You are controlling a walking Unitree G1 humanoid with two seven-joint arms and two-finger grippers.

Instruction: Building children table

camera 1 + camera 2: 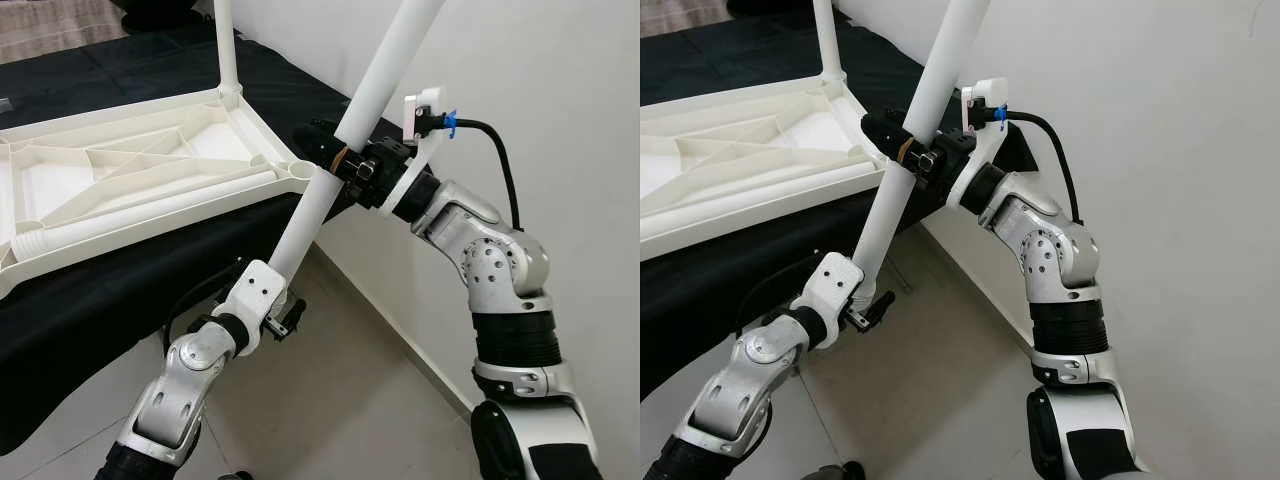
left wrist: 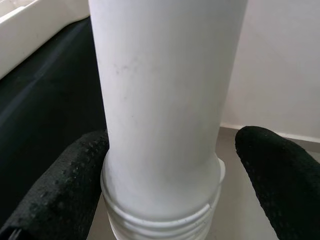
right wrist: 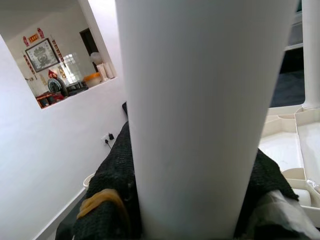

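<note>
The white table top [image 1: 60, 160] lies upside down on a black-covered surface. One leg [image 1: 227, 50] stands screwed into its far corner, and a second leg [image 1: 150, 210] lies loose inside the frame. The near corner socket [image 1: 300, 172] is empty. I hold a third white leg [image 1: 375, 85] tilted beside that corner. My right gripper [image 1: 335, 160] is shut on its middle, with a finger pressed on each side [image 3: 110, 185]. My left gripper [image 1: 283, 312] is open around the leg's threaded lower end [image 2: 160, 220]. One finger [image 2: 65, 185] touches the leg and the other [image 2: 280, 170] stands apart from it.
A white wall [image 1: 560, 90] rises close on the right, meeting the tiled floor [image 1: 340, 400] below. The black cover [image 1: 100, 290] hangs down over the front edge. The right wrist's black cable [image 1: 495, 140] loops beside the wall.
</note>
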